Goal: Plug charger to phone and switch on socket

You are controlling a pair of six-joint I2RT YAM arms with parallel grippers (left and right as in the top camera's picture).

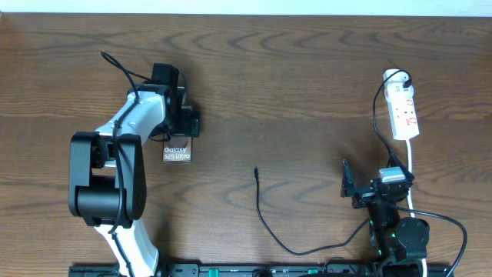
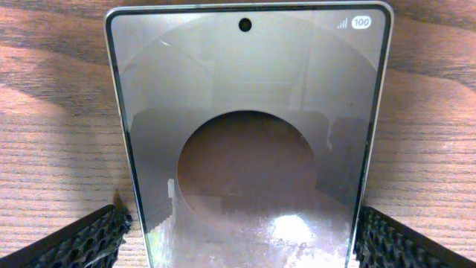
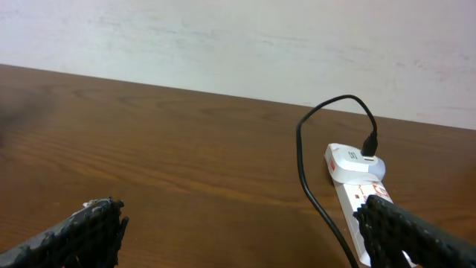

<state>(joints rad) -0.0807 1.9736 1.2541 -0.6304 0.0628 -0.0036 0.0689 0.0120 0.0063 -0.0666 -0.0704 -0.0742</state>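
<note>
Upper left of the overhead view: left tool point(image 2: 242, 229) over the phone point(image 1: 177, 152), one finger close by each long side. Not squeezing, only near. Flat on the counter point(image 1: 292, 69), dark brown, white letters on top, shiny in the wrist view.

Middle of the frame: charger point(image 1: 261, 214), thin and black, little tip up, long way running top to bottom. Right of the phone, about midway between both tools.

Lower right: right tool point(image 1: 348, 185), wide open, holding nothing, pointing up the frame toward the wall. Probably the one to fetch the charger.

Upper right: white socket point(image 1: 403, 111) with red marks, black cable in its top end.
</note>
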